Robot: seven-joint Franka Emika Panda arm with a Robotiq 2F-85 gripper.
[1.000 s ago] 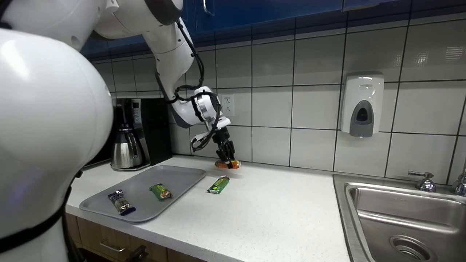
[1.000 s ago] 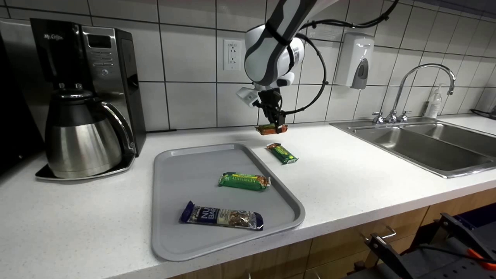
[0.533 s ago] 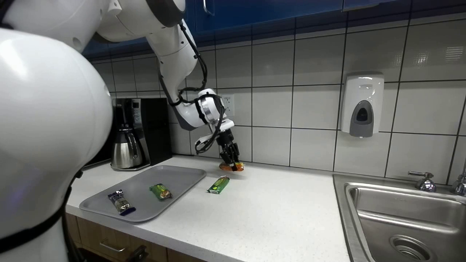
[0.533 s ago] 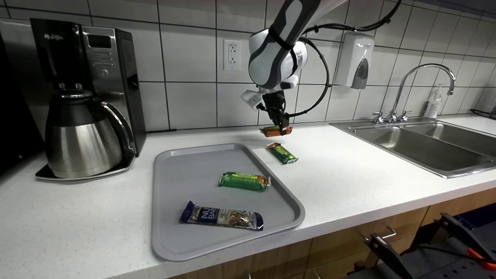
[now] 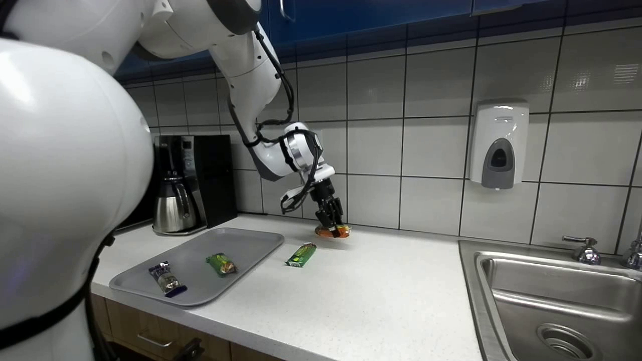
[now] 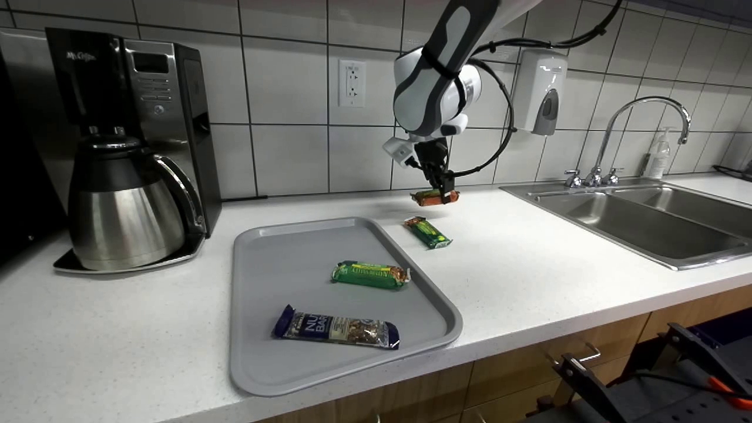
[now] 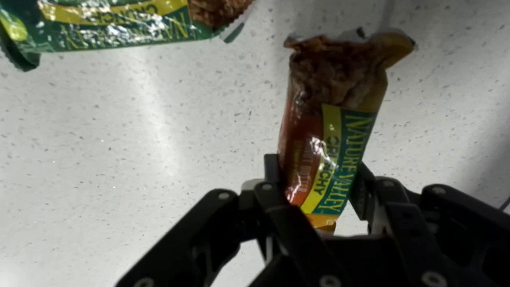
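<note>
My gripper (image 7: 317,179) is shut on an orange-red and green wrapped granola bar (image 7: 314,147), with one finger against each long side. In both exterior views the gripper (image 5: 336,229) (image 6: 445,195) holds this bar (image 5: 343,231) (image 6: 427,200) a little above the counter near the tiled wall. A green wrapped bar (image 5: 301,254) (image 6: 429,233) lies on the counter just in front of the held bar; part of it shows at the top left of the wrist view (image 7: 115,30). Another green bar (image 5: 220,263) (image 6: 370,275) and a dark blue nut bar (image 5: 167,279) (image 6: 336,329) lie on the grey tray (image 5: 241,238) (image 6: 282,249).
A coffee maker (image 5: 213,180) (image 6: 170,117) with a steel carafe (image 6: 126,205) stands left of the tray. A steel sink (image 5: 471,291) (image 6: 587,223) is at the right. A soap dispenser (image 5: 500,143) (image 6: 537,91) hangs on the tiled wall. Blue cabinets (image 5: 361,17) are overhead.
My gripper has moved to the right along the wall with the orange bar in it, in both exterior views. The tray and the other bars have not moved.
</note>
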